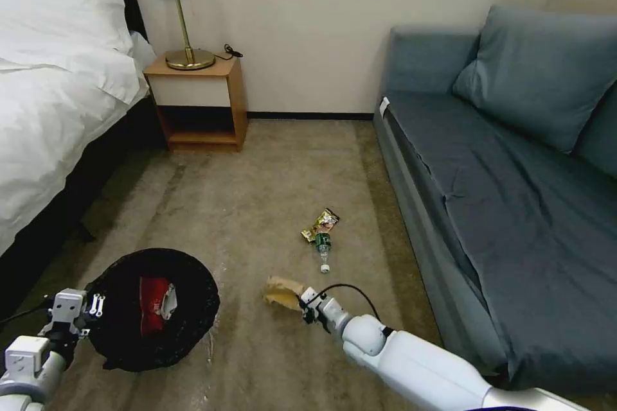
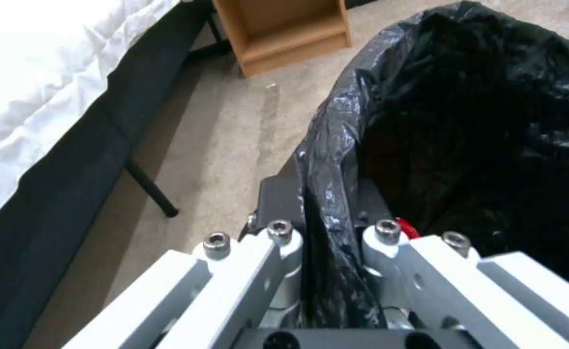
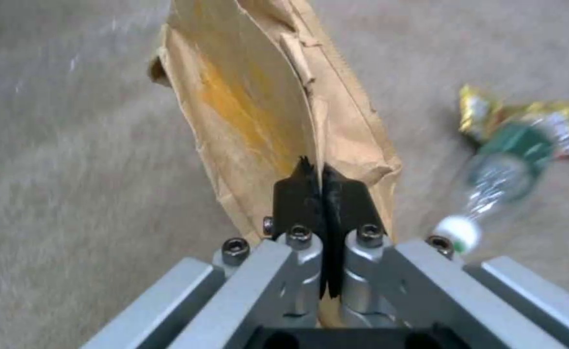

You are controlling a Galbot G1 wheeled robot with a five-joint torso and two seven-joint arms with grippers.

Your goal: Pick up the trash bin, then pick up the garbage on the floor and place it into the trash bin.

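The trash bin (image 1: 154,311), lined with a black bag (image 2: 466,121), hangs at the lower left with my left gripper (image 1: 90,316) shut on its rim. A red-and-white carton (image 1: 154,305) lies inside it. My right gripper (image 3: 320,186) is shut on the edge of the crumpled brown paper bag (image 1: 283,292), which is low over the carpet in mid-floor. The paper bag (image 3: 265,106) stands open in front of the black fingers (image 3: 346,198). Farther out on the carpet lie the green-labelled bottle (image 1: 323,248) and the gold wrapper (image 1: 321,223), touching each other.
A bed (image 1: 58,90) runs along the left, with a wooden nightstand (image 1: 199,103) and lamp (image 1: 186,13) against the far wall. A blue sofa (image 1: 514,192) fills the right side. Beige carpet (image 1: 257,180) lies open between them.
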